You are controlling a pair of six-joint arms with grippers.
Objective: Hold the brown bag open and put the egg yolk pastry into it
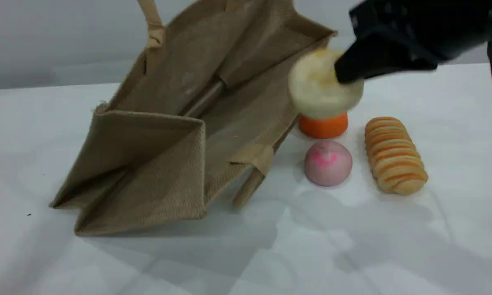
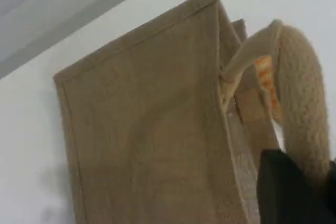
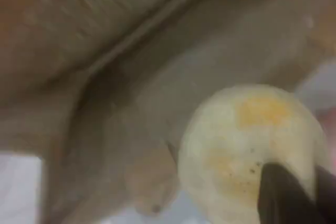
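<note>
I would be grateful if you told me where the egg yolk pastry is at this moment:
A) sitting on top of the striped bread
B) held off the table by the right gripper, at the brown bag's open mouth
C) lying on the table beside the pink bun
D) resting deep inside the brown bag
B: the right gripper is shut on the egg yolk pastry, holding it in the air by the mouth of the brown bag.

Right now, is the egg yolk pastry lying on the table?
No, the egg yolk pastry hangs in the air, clamped in the right gripper, beside the open mouth of the brown bag.
</note>
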